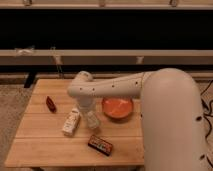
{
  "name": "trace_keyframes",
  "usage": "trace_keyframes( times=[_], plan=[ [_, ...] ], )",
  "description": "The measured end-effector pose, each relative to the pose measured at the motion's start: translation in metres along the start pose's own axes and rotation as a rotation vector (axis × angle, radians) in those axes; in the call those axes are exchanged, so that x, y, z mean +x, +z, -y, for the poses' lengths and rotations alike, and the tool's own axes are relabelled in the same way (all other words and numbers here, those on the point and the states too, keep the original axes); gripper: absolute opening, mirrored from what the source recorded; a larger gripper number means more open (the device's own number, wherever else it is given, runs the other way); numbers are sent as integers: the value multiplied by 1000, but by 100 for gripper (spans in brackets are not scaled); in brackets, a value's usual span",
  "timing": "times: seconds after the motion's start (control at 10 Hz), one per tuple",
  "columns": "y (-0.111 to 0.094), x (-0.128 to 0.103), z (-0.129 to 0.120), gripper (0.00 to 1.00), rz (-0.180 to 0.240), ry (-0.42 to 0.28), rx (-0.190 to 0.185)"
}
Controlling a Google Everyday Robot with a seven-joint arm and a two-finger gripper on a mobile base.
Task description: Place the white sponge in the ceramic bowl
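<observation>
The ceramic bowl point(117, 108), orange-red inside, sits on the wooden table point(45, 150) right of centre, and nothing shows in it. My arm reaches in from the right and bends down over the table. My gripper point(91, 119) points down at the tabletop just left of the bowl, between it and a white bottle point(71, 122) lying on its side. A small pale shape sits at the gripper's tip; I cannot tell whether it is the white sponge. No sponge shows anywhere else.
A dark flat box with coloured print point(100, 145) lies near the table's front edge. A small dark red object point(50, 104) lies at the left. A dark shelf unit stands behind the table. My own arm covers the table's right side.
</observation>
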Motion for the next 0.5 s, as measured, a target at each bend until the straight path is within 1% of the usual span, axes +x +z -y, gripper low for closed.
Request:
trace_keyframes(
  times=[0.1,0.2,0.3,0.4,0.5],
  plan=[
    [-22,5,-11,0,-25,11,8],
    [-35,11,-27,0,-44,30,14],
    [-41,17,-43,3,-55,51,14],
    [-44,23,-63,10,-64,78,15],
    [-42,31,-87,22,-70,117,18]
  ],
)
